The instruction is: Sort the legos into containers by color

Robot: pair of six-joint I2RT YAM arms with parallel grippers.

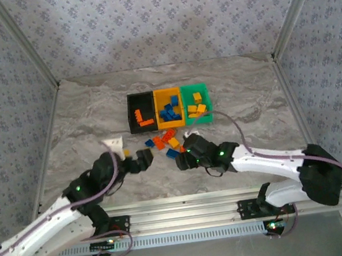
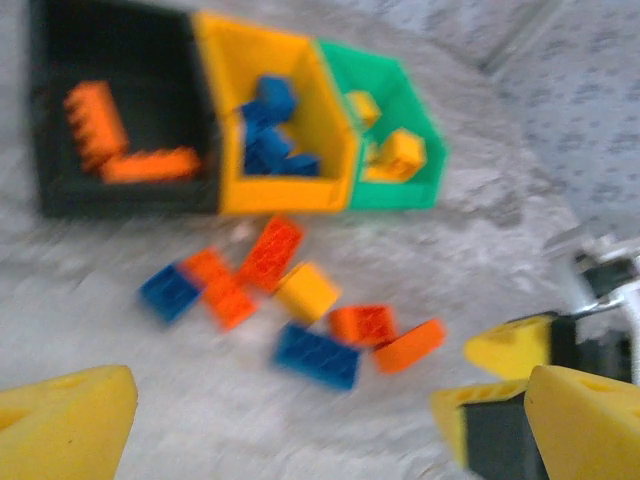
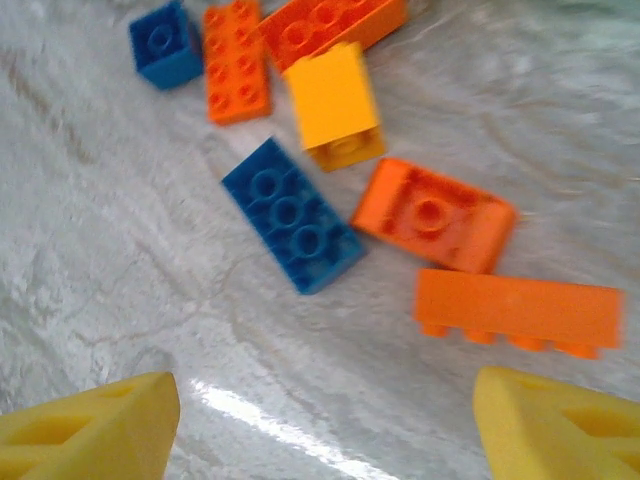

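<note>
The containers stand in a row at upper centre of the top view: black bin [image 1: 131, 115] at left, yellow-orange bin [image 1: 167, 91] in the middle, green bin [image 1: 199, 122] at right.

Contents:
- The black bin holds red-orange bricks [image 1: 140, 117].
- The yellow-orange bin holds blue bricks [image 1: 169, 111].
- The green bin holds yellow-orange bricks [image 1: 197, 105].

The loose legos [image 1: 166, 142] lie on the table [image 1: 82, 114] just below the bins.

The left gripper [image 1: 141, 160] sits left of the pile, fingers spread, nothing between them. The right gripper [image 3: 325, 430] sits right of the pile, fingers spread wide and empty. In the right wrist view, a blue brick [image 3: 292, 215] lies above the gap.
</note>
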